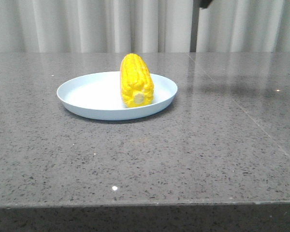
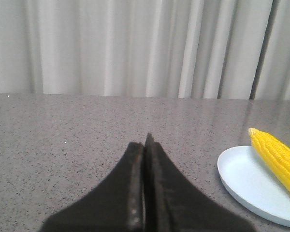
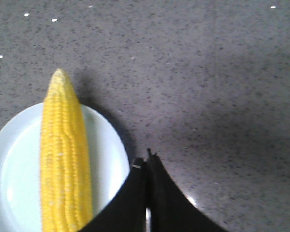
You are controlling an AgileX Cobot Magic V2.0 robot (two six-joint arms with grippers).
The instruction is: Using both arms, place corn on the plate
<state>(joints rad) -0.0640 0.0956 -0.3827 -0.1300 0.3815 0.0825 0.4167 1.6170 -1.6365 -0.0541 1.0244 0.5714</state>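
Observation:
The yellow corn [image 1: 135, 80] lies on the pale blue plate [image 1: 87, 92], stub end toward the camera, on the plate's right half. Neither gripper shows in the front view. In the left wrist view my left gripper [image 2: 146, 140] is shut and empty above the table, with the plate [image 2: 246, 179] and corn [image 2: 278, 157] off to one side. In the right wrist view my right gripper [image 3: 146, 159] is shut and empty, above the plate's edge [image 3: 113, 150], with the corn [image 3: 63, 154] lying lengthwise on the plate beside it.
The plate rests on a grey speckled stone table [image 1: 208, 145]. Pale curtains [image 1: 111, 24] hang behind the table. A dark part of an arm [image 1: 204, 4] shows at the top of the front view.

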